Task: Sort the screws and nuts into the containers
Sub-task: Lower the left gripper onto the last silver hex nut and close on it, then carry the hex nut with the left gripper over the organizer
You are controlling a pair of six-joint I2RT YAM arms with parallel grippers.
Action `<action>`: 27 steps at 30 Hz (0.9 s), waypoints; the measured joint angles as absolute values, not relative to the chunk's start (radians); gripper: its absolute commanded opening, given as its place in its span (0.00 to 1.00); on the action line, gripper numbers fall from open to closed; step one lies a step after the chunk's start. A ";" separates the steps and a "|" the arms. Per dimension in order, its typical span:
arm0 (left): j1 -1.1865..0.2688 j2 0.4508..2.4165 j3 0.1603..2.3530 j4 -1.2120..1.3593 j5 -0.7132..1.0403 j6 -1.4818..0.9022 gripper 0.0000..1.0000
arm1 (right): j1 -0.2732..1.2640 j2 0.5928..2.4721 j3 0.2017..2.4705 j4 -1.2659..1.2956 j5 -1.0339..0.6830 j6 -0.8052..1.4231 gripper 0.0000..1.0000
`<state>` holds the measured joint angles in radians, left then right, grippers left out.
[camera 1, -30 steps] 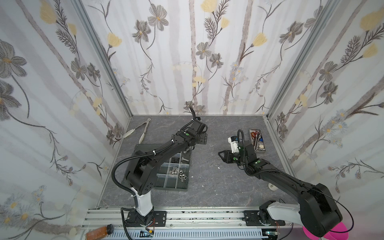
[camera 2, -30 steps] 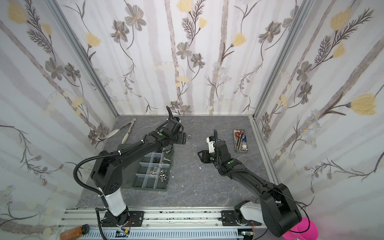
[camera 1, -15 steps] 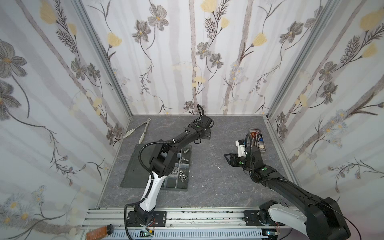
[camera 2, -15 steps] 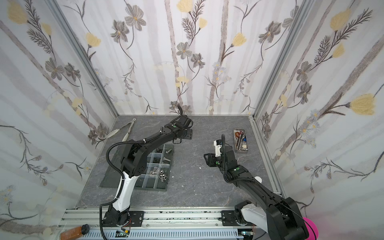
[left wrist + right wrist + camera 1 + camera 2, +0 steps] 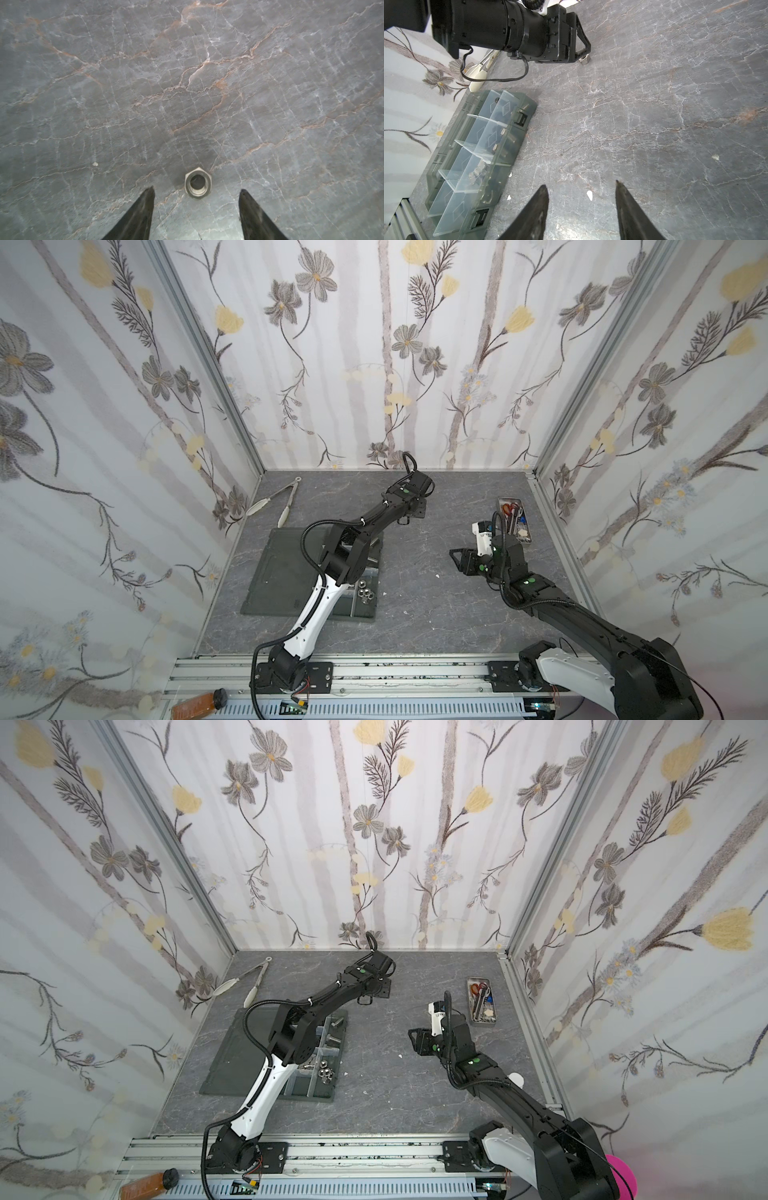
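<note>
A silver hex nut (image 5: 198, 182) lies flat on the grey stone table. My left gripper (image 5: 196, 189) hangs open over it at the back middle of the table. The nut sits just ahead of the gap, touching neither finger. In the right wrist view the same nut (image 5: 585, 60) shows beside the left gripper's tip. In both top views the left gripper (image 5: 409, 516) (image 5: 372, 996) hides the nut. My right gripper (image 5: 581, 184) (image 5: 455, 558) is open and empty above bare table. The containers' organiser tray (image 5: 270, 572) (image 5: 517, 133) holds silver nuts (image 5: 324, 1071) and screws (image 5: 332, 1040) in separate cells.
Metal tongs (image 5: 286, 499) lie at the back left by the wall. A narrow metal tray of scissors (image 5: 515, 518) stands at the right wall behind the right arm. Small white flecks (image 5: 436, 576) dot the table. The organiser's open lid lies flat to its left.
The left arm has stretched from the organiser toward the back middle and come down over the nut, its jaws narrowing. The right gripper has drawn back a little to the right.
</note>
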<state>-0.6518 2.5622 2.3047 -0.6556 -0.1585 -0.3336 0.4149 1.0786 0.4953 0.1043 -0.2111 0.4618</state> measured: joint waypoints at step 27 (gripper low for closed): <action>-0.652 2.642 2.362 -0.654 -0.184 -0.336 0.31 | 0.415 1.055 0.492 0.104 -0.215 0.462 0.54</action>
<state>-0.6518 2.6423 2.3615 -0.6540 -0.1841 -0.3355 0.4149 1.0550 0.4915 0.1036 -0.2150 0.4618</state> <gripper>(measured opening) 0.372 0.536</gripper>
